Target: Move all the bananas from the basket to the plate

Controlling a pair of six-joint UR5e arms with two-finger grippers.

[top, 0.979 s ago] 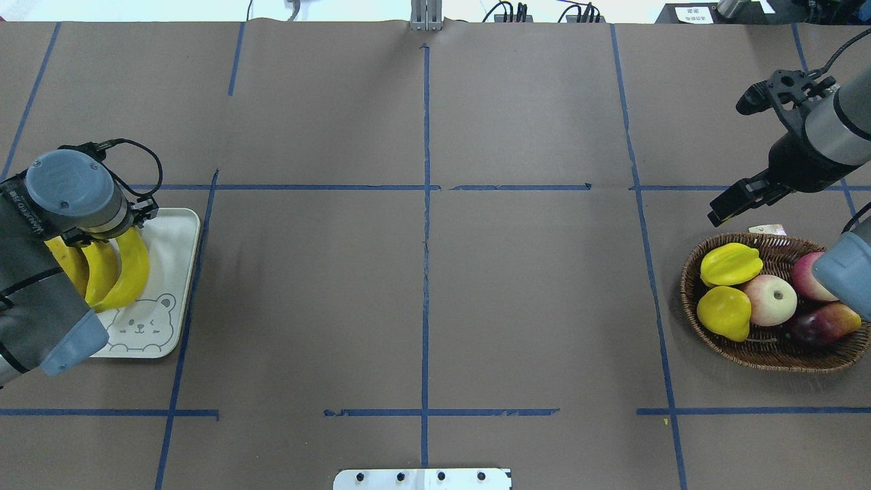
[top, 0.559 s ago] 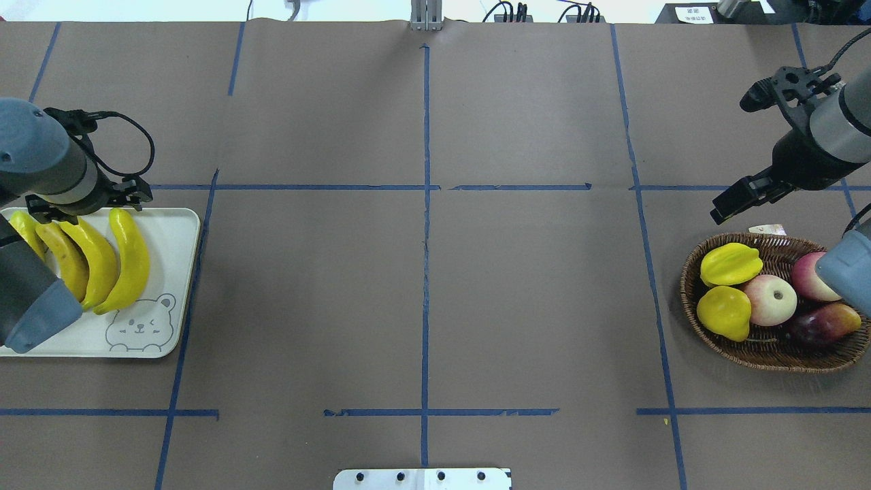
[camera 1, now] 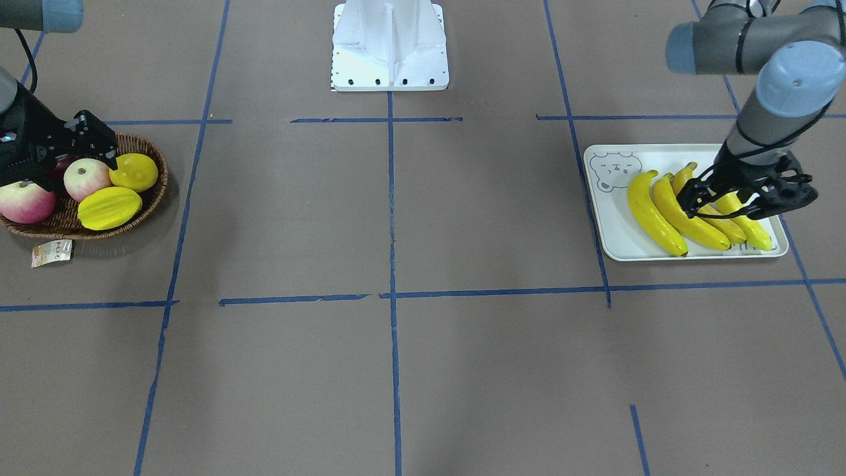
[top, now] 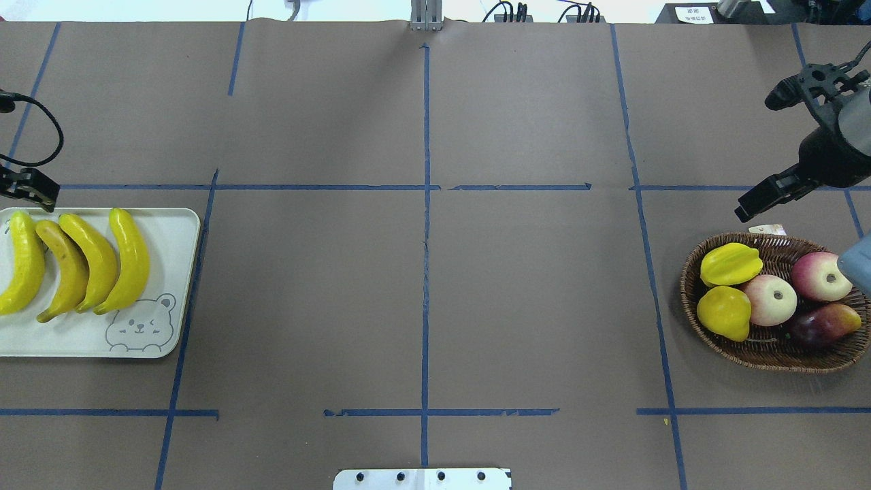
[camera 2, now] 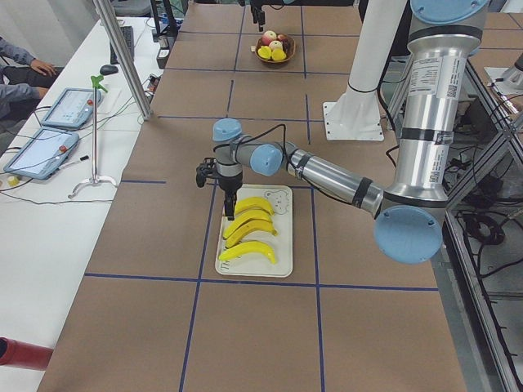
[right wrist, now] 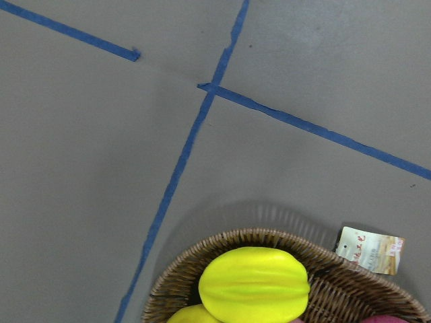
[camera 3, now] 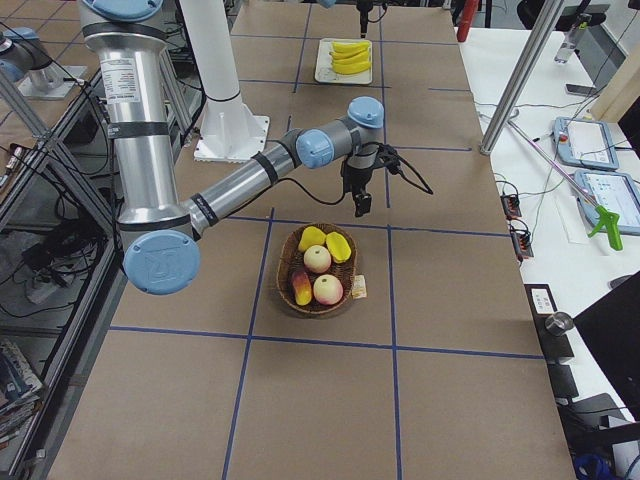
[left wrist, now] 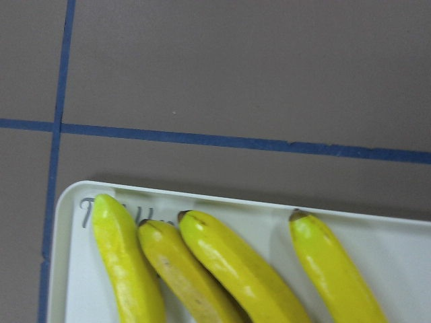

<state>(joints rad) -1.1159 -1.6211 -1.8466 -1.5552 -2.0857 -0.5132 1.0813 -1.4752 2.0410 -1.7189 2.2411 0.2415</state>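
Observation:
Four yellow bananas [top: 92, 262] lie side by side on the cream bear-face plate [top: 170, 272] at the table's left end; the second from the left is duller. They also show in the front-facing view [camera 1: 654, 211] and the left wrist view [left wrist: 242, 269]. My left gripper [camera 1: 740, 205] hovers open and empty over the bananas' far ends; only its edge [top: 30, 190] shows overhead. The wicker basket [top: 687, 286] at the right holds no bananas. My right gripper [top: 743, 212] is open and empty above the table just beyond the basket's far rim.
The basket holds a starfruit [top: 731, 264], a lemon [top: 725, 312], two apples [top: 769, 299] and a dark mango [top: 823, 323]. Its paper tag [top: 767, 230] lies on the table beside the rim. Blue tape lines cross the brown table.
My left arm has drawn back to the left off the plate, uncovering all four bananas. My right gripper has shifted a little to the right.

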